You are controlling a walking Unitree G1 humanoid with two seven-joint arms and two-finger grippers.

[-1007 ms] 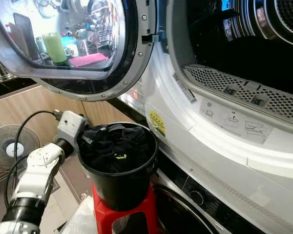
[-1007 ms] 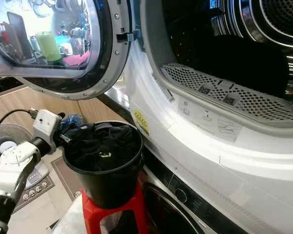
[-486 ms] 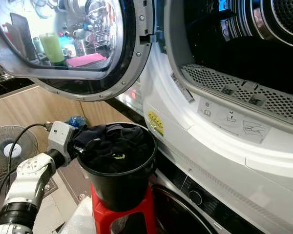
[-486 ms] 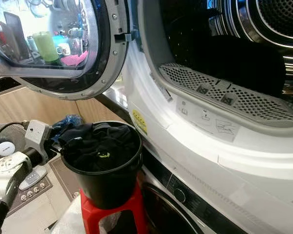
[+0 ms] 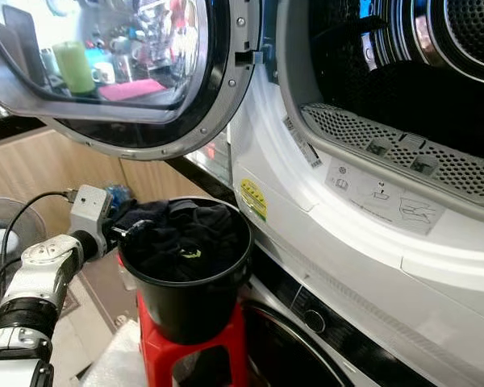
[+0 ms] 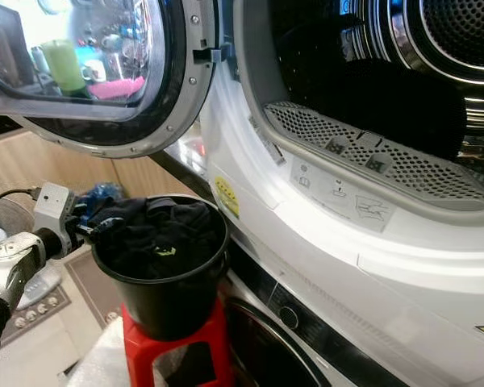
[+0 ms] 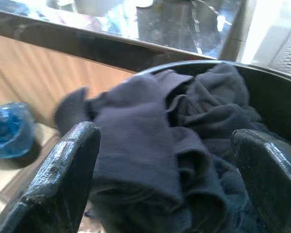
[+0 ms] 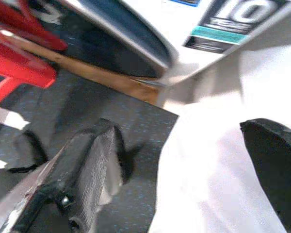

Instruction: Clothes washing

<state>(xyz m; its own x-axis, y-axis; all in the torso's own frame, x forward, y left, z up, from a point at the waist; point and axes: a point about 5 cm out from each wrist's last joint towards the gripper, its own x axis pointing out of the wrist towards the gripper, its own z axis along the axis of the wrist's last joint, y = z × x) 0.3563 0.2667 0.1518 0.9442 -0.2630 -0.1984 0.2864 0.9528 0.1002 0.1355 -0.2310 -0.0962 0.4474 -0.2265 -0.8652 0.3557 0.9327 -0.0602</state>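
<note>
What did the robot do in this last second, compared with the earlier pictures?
The left gripper moved down into the clothes at the left rim of the black bucket, its fingers open around a dark fold. Nothing has visibly been lifted out. The view itself also shifted slightly. The bucket stayed on the red stool, and the dryer door stayed open.

Matt dark cloth fills glossy plastic bucket.

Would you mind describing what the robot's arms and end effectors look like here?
The left arm has rounded silver-white segments with black joints, a boxy silver wrist block and a thin black cable looping beside it. Its left end effector has two long, flat black fingers, slightly scuffed. The right end effector has the same black fingers.
</note>
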